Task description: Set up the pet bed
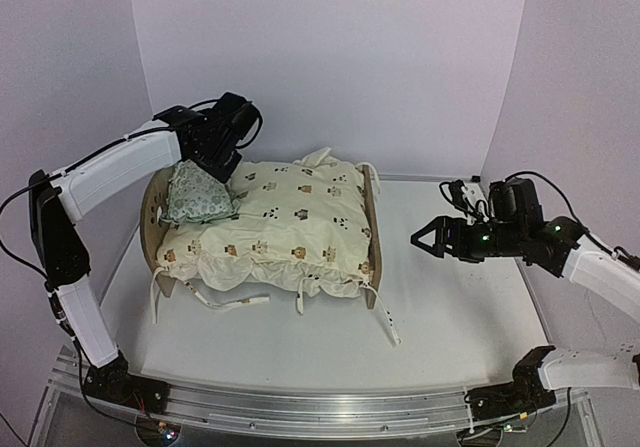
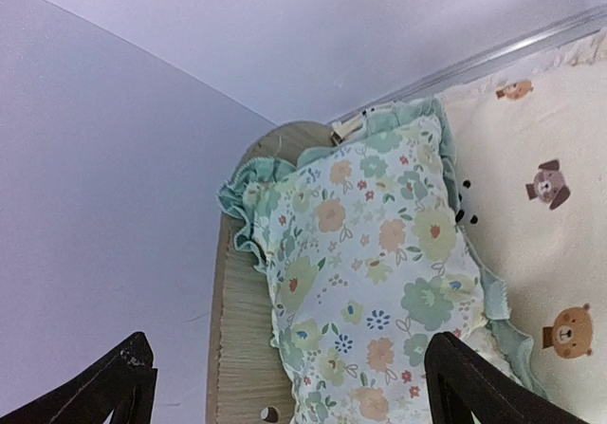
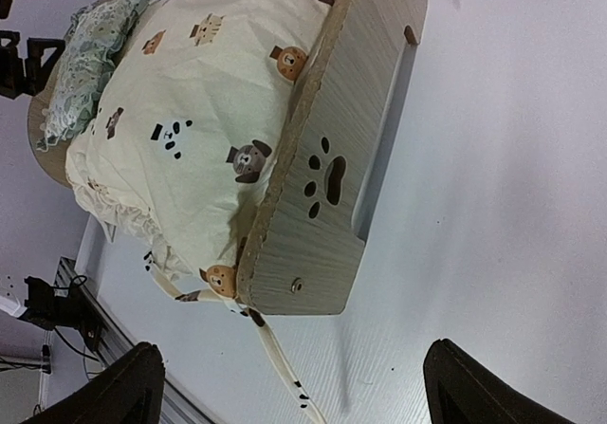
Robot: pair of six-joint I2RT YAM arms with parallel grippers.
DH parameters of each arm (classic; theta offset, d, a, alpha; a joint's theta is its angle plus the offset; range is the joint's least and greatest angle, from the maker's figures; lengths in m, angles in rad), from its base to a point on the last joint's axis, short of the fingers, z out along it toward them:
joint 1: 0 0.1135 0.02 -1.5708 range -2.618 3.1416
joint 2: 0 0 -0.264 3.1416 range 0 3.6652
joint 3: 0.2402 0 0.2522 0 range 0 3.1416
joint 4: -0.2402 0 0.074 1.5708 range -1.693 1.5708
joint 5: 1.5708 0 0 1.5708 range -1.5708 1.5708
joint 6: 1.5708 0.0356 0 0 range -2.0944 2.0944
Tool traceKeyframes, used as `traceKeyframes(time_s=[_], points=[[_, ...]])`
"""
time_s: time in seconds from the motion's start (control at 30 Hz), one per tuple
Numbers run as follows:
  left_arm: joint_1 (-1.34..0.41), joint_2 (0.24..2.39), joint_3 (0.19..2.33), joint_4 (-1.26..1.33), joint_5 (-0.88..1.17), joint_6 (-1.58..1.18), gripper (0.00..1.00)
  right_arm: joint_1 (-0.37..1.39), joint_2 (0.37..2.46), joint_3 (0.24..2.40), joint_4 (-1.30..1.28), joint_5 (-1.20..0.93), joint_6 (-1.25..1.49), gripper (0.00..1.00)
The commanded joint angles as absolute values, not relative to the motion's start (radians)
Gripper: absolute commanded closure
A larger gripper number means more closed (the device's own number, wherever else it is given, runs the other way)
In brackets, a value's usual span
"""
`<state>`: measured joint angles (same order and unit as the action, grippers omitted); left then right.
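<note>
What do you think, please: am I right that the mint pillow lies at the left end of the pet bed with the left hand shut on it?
Nearly: the left hand is open, not shut on the mint pillow, as the left wrist view shows. It lies at the left end of the pet bed.

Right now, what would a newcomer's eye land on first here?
The pet bed in the middle, filled by a cream animal-print cushion, draws the eye first, with a floral pillow at its left end. The left gripper hangs open just above that pillow. The right gripper stands open, apart from the bed, facing its paw-cutout board.
</note>
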<state>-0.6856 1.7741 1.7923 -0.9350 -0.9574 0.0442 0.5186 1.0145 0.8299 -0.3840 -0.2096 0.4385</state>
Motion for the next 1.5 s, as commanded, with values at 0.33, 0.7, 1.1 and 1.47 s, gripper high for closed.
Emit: traceKeyframes(time_s=[0.33,0.7,1.1,1.47], points=[[-0.805,1.593,1.807,-1.040,-0.882,-0.230,0.00,0.522,1.014,0.861,-0.382,-0.191,0.428,0.02],[-0.807,1.189,1.325,-0.733,-0.467,-0.272,0.00,0.522,0.947,0.856,-0.365,-0.119,0.450,0.02],[-0.805,0.921,1.071,-0.514,-0.325,-0.442,0.00,0.522,0.929,0.813,-0.289,-0.144,0.516,0.02],[-0.806,0.858,1.095,-0.622,-0.475,-0.495,0.01,0.523,0.966,0.817,-0.232,-0.204,0.548,0.02]])
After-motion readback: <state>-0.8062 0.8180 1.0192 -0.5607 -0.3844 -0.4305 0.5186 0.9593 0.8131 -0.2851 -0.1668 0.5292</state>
